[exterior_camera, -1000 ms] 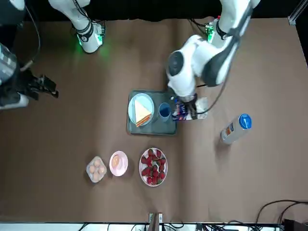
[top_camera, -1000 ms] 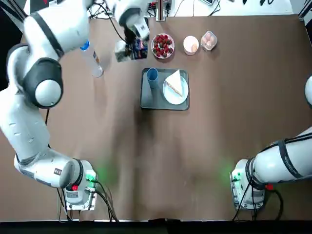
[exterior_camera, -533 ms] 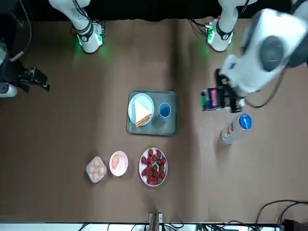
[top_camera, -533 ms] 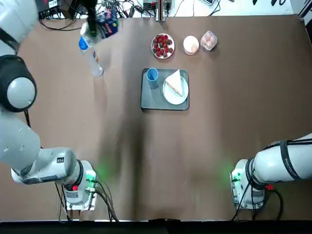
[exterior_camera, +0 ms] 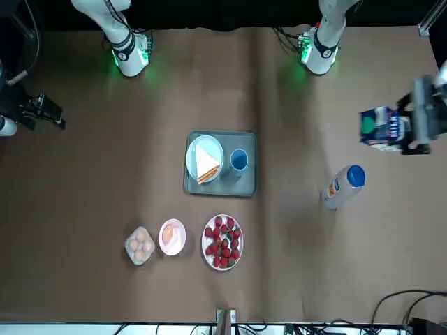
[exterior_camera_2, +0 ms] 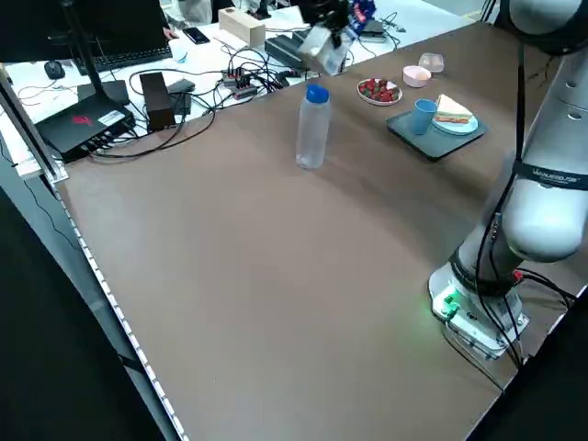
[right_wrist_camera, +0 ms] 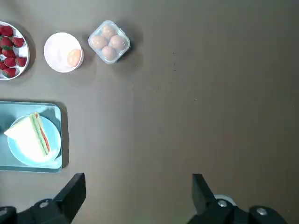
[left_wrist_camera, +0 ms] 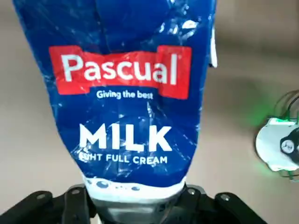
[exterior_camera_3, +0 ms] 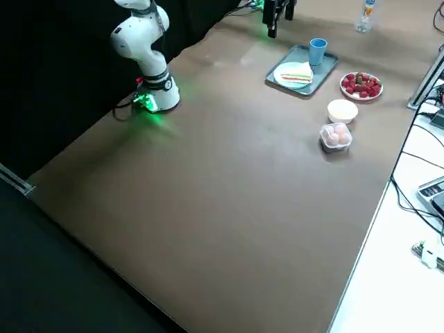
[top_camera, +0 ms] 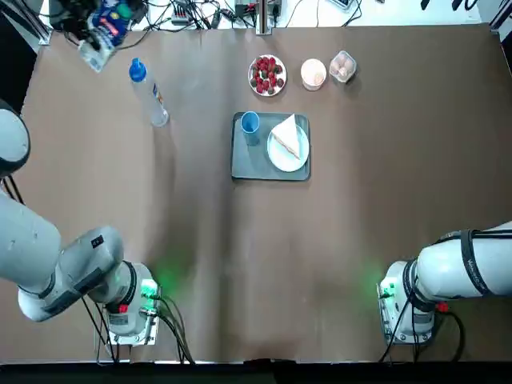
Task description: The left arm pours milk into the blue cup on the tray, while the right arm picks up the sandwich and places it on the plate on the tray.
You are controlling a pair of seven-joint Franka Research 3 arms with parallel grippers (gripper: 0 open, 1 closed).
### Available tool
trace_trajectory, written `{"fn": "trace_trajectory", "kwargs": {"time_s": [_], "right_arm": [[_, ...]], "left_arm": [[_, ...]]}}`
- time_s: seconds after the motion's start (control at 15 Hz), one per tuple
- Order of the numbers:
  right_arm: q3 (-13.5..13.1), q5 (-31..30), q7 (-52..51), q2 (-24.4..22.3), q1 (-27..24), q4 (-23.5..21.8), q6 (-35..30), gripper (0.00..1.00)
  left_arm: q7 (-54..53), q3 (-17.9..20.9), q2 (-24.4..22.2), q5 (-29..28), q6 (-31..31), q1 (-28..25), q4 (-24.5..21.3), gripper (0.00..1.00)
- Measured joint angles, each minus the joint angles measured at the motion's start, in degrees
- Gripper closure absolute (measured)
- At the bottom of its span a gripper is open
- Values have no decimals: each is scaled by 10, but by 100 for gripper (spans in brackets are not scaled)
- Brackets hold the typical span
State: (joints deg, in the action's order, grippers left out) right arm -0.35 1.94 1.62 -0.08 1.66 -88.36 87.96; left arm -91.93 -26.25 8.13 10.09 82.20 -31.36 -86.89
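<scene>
The milk [top_camera: 106, 29] carton is tilted in the air past the table's far left corner, with my left gripper [exterior_camera: 411, 128] shut on it. In the left wrist view the milk [left_wrist_camera: 127, 95] fills the picture. The blue cup [top_camera: 250, 122] stands at the far left corner of the tray [top_camera: 250, 164], well away from the carton. On the plate [top_camera: 292, 158] on the tray lies the sandwich [top_camera: 287, 137]. My right gripper [right_wrist_camera: 138, 193] hangs open and empty, high over the table's right side, far from the sandwich [right_wrist_camera: 33, 136].
A clear bottle [top_camera: 149, 93] with a blue cap stands left of the tray. Behind the tray sit a dish of strawberries [top_camera: 267, 74], a pale pink cup [top_camera: 314, 73] and a small box of eggs [top_camera: 342, 66]. Cables lie beyond the far edge.
My left arm has swung the milk carton from beside the tray out to the far left corner, past the bottle. The right gripper has drifted slightly outward.
</scene>
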Motion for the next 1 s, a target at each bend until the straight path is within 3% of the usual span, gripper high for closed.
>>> {"fn": "trace_trajectory", "kwargs": {"time_s": [0.13, 0.4, 0.73, 1.0], "right_arm": [[2, -1, 0, 0, 0, -1, 0, 0], [5, -1, -16, 0, 1, -2, 0, 0], [5, -1, -21, 0, 2, -4, 0, 0], [5, -1, -21, 0, 2, -4, 0, 0]], "left_arm": [[-126, 4, 20, 59, -4, -93, -4, 43], [-233, 6, 113, 116, -3, -186, -14, 44], [-349, 9, 288, 187, 6, -263, -17, 44], [-415, 14, 374, 202, 26, -279, -13, 44]]}}
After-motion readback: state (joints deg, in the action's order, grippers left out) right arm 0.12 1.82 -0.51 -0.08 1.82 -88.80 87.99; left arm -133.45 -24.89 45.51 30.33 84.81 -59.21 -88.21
